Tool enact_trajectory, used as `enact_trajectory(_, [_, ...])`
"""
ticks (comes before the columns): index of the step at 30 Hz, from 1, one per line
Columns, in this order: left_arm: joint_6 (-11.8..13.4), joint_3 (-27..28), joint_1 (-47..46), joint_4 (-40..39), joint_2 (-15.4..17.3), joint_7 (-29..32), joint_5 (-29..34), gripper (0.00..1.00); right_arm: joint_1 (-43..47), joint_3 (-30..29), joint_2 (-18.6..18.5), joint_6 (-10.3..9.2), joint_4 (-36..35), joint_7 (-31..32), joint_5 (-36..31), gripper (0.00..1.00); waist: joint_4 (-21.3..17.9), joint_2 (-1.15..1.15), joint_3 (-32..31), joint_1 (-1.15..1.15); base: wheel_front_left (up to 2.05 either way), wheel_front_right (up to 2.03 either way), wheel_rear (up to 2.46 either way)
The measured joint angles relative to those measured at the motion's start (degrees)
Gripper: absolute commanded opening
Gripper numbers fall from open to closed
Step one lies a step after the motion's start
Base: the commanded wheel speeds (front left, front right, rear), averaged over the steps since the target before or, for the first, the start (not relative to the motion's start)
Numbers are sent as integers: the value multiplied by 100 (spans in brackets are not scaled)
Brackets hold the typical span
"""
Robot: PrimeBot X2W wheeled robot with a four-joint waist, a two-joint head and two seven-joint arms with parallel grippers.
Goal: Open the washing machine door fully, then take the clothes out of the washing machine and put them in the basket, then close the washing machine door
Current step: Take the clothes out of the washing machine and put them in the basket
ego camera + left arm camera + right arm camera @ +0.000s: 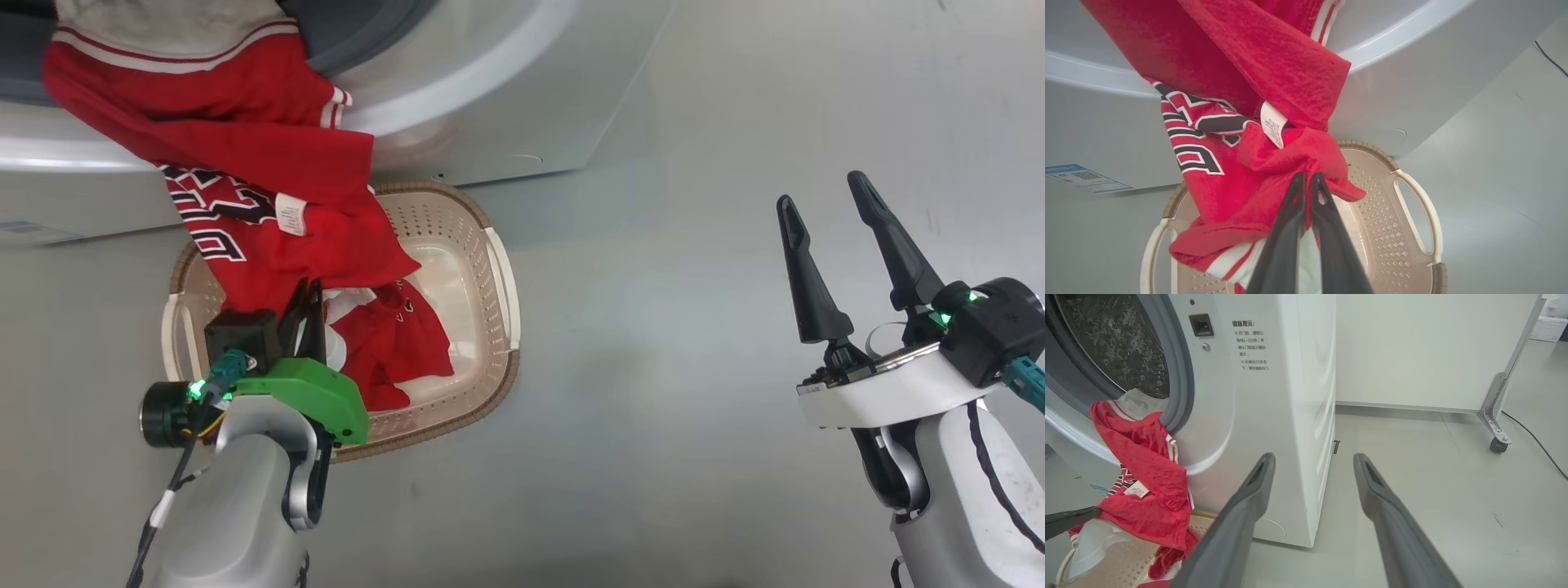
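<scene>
Washing machine (506, 98): one, white, standing on the grey floor (653, 327). Its round mouth is open; the right wrist view shows the steel drum (1114, 339) inside the grey gasket (1177, 375).
Blue label (1081, 177): one, low on the machine front.
Basket (445, 237): one, cream with a brown rim, on the floor right against the foot of the machine, below the mouth.
Clothes: two red pieces can be counted.
Hanging garment (269, 163): drapes from the machine's mouth over the front and down into the basket, with black-and-white lettering showing and one small white tag (1274, 124).
Pale cloth (163, 24): lies at the mouth, with red stripes; I cannot tell whether it is a separate piece.
Second garment (400, 335): lies crumpled on the basket floor.
Left gripper (1306, 175): one, above the basket. Its two dark fingers are pinched together on a fold of the hanging garment near its lower edge.
Right gripper (820, 189): one, well apart from machine and basket, over bare floor. Its two fingers (1245, 506) are spread wide, with nothing between them.
</scene>
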Motion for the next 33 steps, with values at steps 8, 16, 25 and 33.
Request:
enact_trajectory(8, [0, 426, -637, 860, -20, 32, -160, 0, -299, 70, -13, 0, -80, 0, 105, 100, -237, 0, 507, 0, 0, 0, 0])
enact_trajectory(16, [0, 668, -1218, 1624, -27, 45, -235, 0, -576, 77, -37, 0, -97, 0, 218, 100, -478, 0, 957, 0, 0, 0, 0])
enact_trajectory(25, [0, 735, -1518, 2308, -37, -142, -396, 66, -665, 68, -40, 0, 16, 0, 279, 100, -621, 0, 1107, 0, 0, 0, 0])
enact_trajectory(33, [0, 731, -1545, 2622, -46, -382, -530, 100, -689, 63, -38, 0, 130, 0, 285, 100, -558, 0, 908, 0, 0, 0, 0])
